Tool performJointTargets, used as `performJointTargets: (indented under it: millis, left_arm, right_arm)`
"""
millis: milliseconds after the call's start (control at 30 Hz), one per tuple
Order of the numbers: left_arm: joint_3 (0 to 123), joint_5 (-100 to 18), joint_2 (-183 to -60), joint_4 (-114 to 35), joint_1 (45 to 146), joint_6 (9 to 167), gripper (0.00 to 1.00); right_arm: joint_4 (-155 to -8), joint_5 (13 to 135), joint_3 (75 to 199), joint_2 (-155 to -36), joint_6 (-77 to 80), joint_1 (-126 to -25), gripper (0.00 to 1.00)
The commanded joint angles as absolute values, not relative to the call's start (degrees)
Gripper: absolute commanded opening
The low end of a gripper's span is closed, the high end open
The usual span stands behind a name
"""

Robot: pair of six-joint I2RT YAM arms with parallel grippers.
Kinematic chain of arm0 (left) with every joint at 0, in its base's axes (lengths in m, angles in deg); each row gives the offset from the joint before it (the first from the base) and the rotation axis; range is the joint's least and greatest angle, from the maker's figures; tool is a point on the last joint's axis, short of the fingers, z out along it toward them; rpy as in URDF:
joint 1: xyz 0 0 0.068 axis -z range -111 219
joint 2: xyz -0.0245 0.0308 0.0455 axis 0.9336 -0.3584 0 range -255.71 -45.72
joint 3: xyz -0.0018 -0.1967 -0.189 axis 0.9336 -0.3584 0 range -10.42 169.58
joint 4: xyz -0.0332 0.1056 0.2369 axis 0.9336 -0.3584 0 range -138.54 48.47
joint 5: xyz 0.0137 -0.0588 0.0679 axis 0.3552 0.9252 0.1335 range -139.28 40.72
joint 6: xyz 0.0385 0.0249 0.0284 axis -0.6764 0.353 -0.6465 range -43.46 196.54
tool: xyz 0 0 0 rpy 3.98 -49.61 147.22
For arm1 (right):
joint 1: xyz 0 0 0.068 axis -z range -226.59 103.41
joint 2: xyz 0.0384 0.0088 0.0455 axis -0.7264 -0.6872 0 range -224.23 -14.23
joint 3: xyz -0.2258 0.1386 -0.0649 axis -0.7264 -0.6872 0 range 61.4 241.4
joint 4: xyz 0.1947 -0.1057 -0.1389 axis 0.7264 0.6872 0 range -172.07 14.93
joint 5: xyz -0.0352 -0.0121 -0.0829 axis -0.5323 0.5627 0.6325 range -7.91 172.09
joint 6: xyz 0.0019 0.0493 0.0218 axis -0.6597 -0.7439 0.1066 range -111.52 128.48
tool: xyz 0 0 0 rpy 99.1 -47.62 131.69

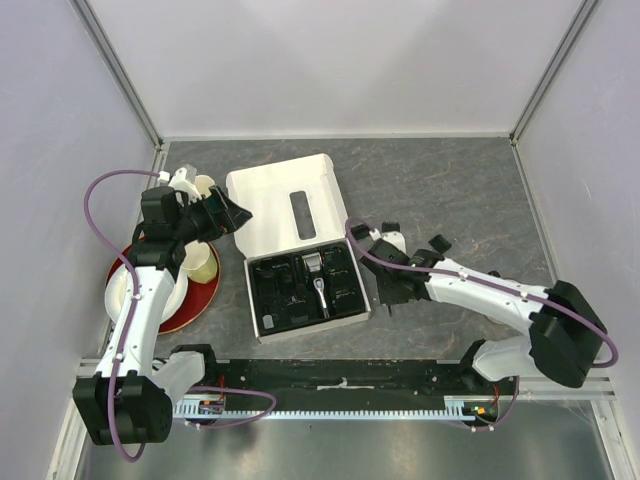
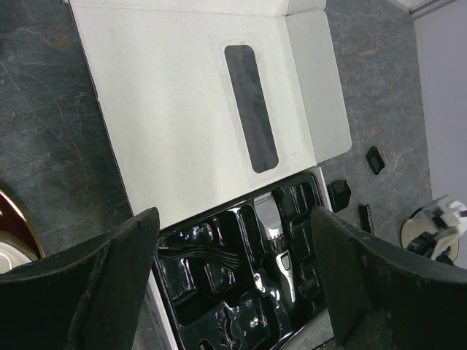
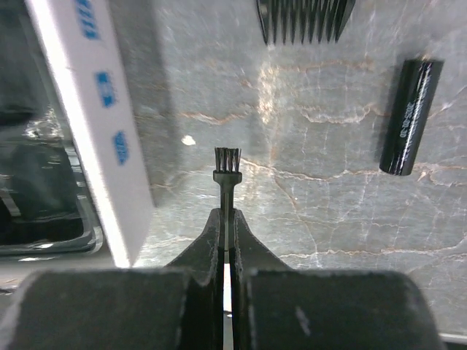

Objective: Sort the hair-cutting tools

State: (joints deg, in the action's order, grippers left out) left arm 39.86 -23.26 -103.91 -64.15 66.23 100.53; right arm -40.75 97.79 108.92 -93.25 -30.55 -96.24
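The silver-and-black clipper (image 1: 316, 276) (image 2: 276, 240) lies in the black tray (image 1: 285, 300) of the open white box (image 1: 280, 195). My right gripper (image 3: 227, 219) is shut on the handle of a tiny black brush (image 3: 228, 162), whose bristles point away just above the table, next to the box's right wall (image 3: 95, 109). In the top view that right gripper (image 1: 386, 293) is low beside the tray. Small black comb guards (image 1: 390, 230) (image 3: 305, 18) and a black cylinder (image 3: 411, 117) lie on the table nearby. My left gripper (image 2: 233, 219) (image 1: 238, 215) hangs open above the box's left side, holding nothing.
A coiled black cable (image 2: 197, 255) fills a tray pocket. More black pieces (image 2: 339, 194) and a slim stick (image 2: 365, 217) lie right of the box. Cream mugs (image 1: 200, 262) stand on and behind a red plate (image 1: 205, 300) at the left. Walls enclose the table.
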Motion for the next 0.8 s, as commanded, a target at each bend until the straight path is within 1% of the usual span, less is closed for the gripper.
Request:
performJointTargets:
  millis: [0, 200, 333, 400, 600, 767]
  left_arm:
    - [40.64, -21.78, -102.84, -63.24, 66.18, 99.39, 0.91]
    - [40.64, -21.69, -102.84, -63.24, 66.18, 99.57, 0.91]
    - [40.47, -21.25, -102.76, -62.81, 66.18, 99.74, 0.91]
    - [40.46, -21.25, -102.76, -62.89, 66.10, 99.83, 0.91]
    - [40.38, -20.98, -102.93, -62.72, 66.10, 99.92, 0.91]
    - [40.29, -20.98, -102.76, -62.72, 66.10, 100.01, 0.91]
  right_arm:
    - [-38.74, 100.11, 115.09, -88.41, -31.43, -96.25, 0.00]
    - [-41.10, 93.98, 121.60, -87.00, -32.21, -96.42, 0.00]
    - [-49.70, 88.00, 123.00, -87.17, -34.94, -98.44, 0.00]
    - [-53.58, 87.80, 123.88, -88.49, -36.25, -101.15, 0.00]
    - [-58.15, 88.68, 131.44, -99.47, -37.40, -109.94, 0.00]
    - [-63.08, 87.63, 133.90, -107.03, -42.14, -112.94, 0.00]
